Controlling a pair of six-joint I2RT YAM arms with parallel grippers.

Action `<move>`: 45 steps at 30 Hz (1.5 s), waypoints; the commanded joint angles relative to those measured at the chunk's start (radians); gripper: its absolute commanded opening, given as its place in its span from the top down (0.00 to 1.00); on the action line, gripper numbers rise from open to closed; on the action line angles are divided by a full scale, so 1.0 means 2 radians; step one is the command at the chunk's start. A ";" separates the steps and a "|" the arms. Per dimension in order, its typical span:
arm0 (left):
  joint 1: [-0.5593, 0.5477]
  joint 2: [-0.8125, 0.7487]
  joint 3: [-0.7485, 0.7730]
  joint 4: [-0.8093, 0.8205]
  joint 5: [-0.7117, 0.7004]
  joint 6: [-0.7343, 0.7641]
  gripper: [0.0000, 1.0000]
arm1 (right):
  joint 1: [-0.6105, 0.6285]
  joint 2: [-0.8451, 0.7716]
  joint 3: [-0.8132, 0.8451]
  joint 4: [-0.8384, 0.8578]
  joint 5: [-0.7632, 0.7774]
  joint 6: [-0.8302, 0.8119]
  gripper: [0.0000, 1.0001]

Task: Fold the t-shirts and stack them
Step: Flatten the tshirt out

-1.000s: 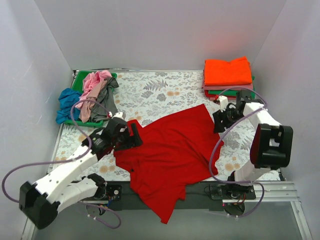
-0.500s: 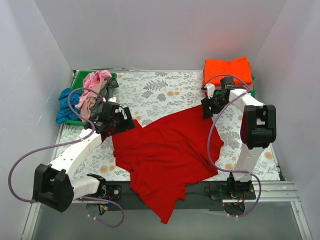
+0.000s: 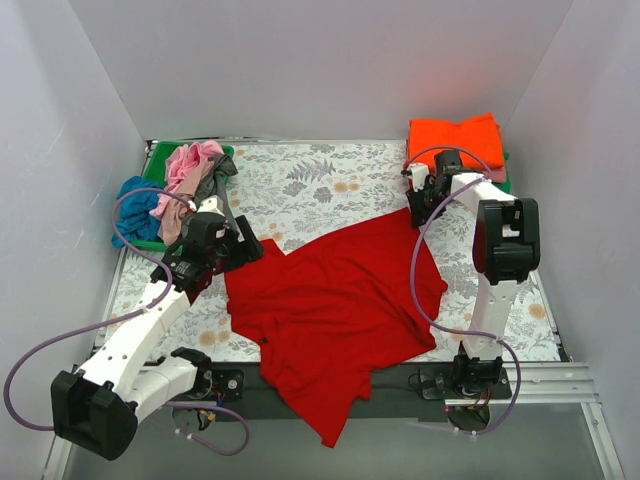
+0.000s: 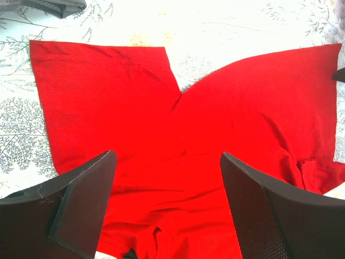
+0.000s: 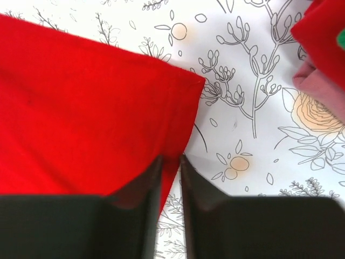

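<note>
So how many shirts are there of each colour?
Red shirts: 2
Orange shirt: 1
Pink shirts: 3
Green shirt: 1
Blue shirt: 1
Grey shirt: 1
Total: 9 in view; more may lie hidden.

Whether the right end effector (image 5: 170, 158) pinches the red t-shirt (image 5: 91, 108) is unclear.

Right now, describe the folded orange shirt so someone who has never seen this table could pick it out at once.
Go to the far right corner of the floral tablecloth, where folded shirts are stacked. The orange t-shirt is the top layer. It is the only orange cloth, folded flat, unlike the red t-shirt spread out mid-table.
</note>
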 commanded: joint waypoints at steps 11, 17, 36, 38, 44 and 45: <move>0.004 -0.013 -0.017 0.001 -0.014 -0.008 0.24 | -0.035 -0.052 -0.081 -0.006 0.024 -0.008 0.99; 0.008 0.013 -0.026 0.029 -0.008 0.008 0.23 | -0.071 -0.081 -0.118 -0.005 0.029 -0.022 0.99; 0.099 0.275 0.101 0.135 0.116 0.094 0.38 | -0.139 -0.092 -0.133 -0.007 0.020 -0.044 0.99; 0.099 0.307 0.114 0.129 0.116 0.096 0.45 | -0.144 -0.094 -0.135 -0.008 0.020 -0.046 0.99; 0.099 0.351 0.134 0.134 0.119 0.094 0.47 | -0.149 -0.094 -0.136 -0.009 0.009 -0.049 0.99; 0.099 0.356 0.139 0.136 0.113 0.094 0.48 | -0.148 -0.094 -0.136 -0.010 0.008 -0.049 0.99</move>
